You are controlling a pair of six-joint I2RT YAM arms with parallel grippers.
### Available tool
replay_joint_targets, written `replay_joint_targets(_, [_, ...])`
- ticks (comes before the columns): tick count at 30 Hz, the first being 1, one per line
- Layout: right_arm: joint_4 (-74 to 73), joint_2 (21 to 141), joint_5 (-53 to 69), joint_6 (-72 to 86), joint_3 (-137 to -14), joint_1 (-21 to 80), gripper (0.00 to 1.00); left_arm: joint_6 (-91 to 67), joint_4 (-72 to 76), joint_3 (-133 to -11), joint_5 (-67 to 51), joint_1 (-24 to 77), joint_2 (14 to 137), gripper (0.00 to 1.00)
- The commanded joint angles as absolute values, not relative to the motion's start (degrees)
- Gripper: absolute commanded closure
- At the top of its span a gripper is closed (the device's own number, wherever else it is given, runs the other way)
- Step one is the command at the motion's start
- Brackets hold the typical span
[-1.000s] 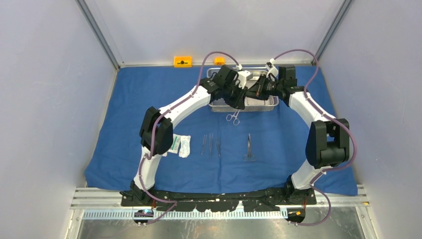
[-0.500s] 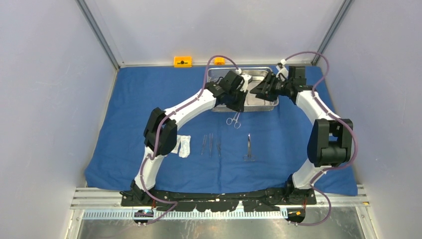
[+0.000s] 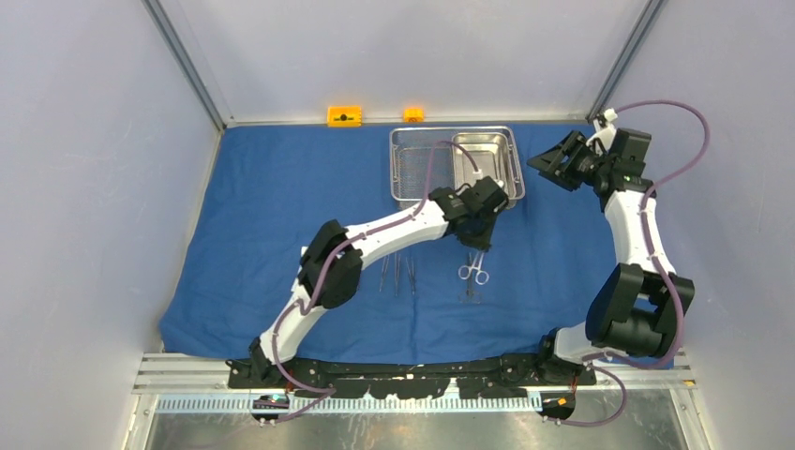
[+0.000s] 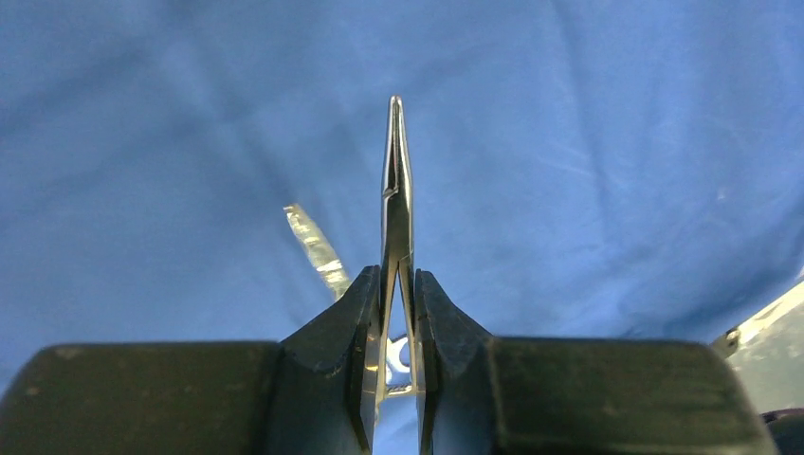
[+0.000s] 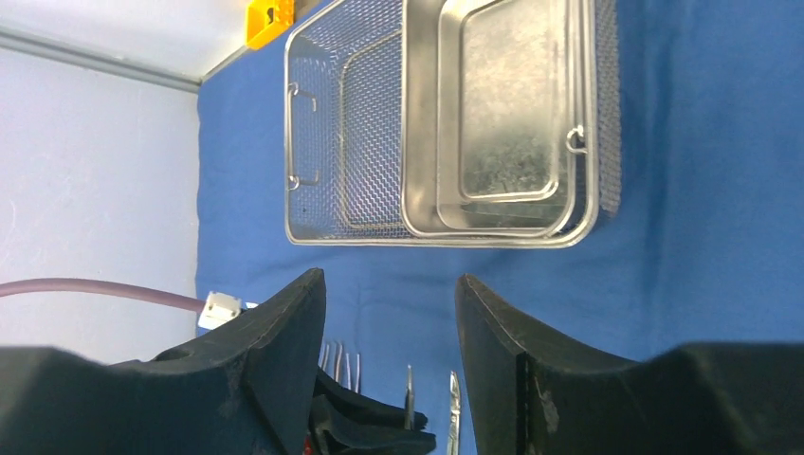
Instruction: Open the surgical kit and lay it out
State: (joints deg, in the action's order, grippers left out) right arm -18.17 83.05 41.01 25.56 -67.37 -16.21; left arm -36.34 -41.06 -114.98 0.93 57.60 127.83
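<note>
Pale grey walls box in a table covered by the blue cloth wrap (image 3: 262,216), opened out flat with light creases. At far centre on the wrap sits the steel mesh basket (image 3: 418,169), and the solid steel tray (image 3: 486,161) sits inside its right half; from the right wrist view the tray looks bare inside. Two small orange blocks (image 3: 344,115) (image 3: 413,114) rest on the far ledge just beyond the wrap, apart from the basket. The left arm reaches across the middle, and the left gripper (image 3: 479,246) is just near of the basket's right end, clenched on a ring-handled instrument (image 3: 473,273). In the left wrist view the left gripper (image 4: 396,313) has both fingers (image 4: 356,322) pinching the instrument (image 4: 397,190) near its rings, closed tips pointing away over the cloth; cannot tell if the tips touch the cloth. Another steel instrument (image 3: 469,289) lies flat on the wrap right under the held one, seen as a shiny strip (image 4: 318,251) to the left of the fingers. A small row of thin instruments (image 3: 397,272) lies on the wrap to the left of that, near centre, side by side. The right gripper (image 3: 553,161) hangs over the far right of the wrap, just right of the basket, not touching it. In its own view the right gripper (image 5: 391,322) is released, jaws spread wide, nothing between them.
</note>
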Motion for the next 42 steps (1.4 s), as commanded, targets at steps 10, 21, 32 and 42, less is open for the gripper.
replay_joint_targets(10, [-20.48, 72.8, 42.18, 21.48, -60.02, -24.99, 0.42, -54.74, -48.48, -132.56, 3.83, 62.47, 139.3, 1.0])
replay_joint_targets(21, [-20.5, 71.39, 43.59, 21.4, -58.21, -26.95, 0.42, -58.82, -49.35, -136.17, 4.96, 62.77, 143.37, 1.0])
replay_joint_targets(32, [-20.27, 72.44, 44.11, 21.27, -57.8, -27.16, 0.43, -62.06, -48.62, -134.73, 2.09, 62.96, 144.78, 1.0])
replay_joint_targets(42, [-20.16, 72.61, 44.47, 21.16, -57.39, -27.24, 0.43, -62.85, -48.55, -133.05, 1.37, 63.28, 145.21, 1.0])
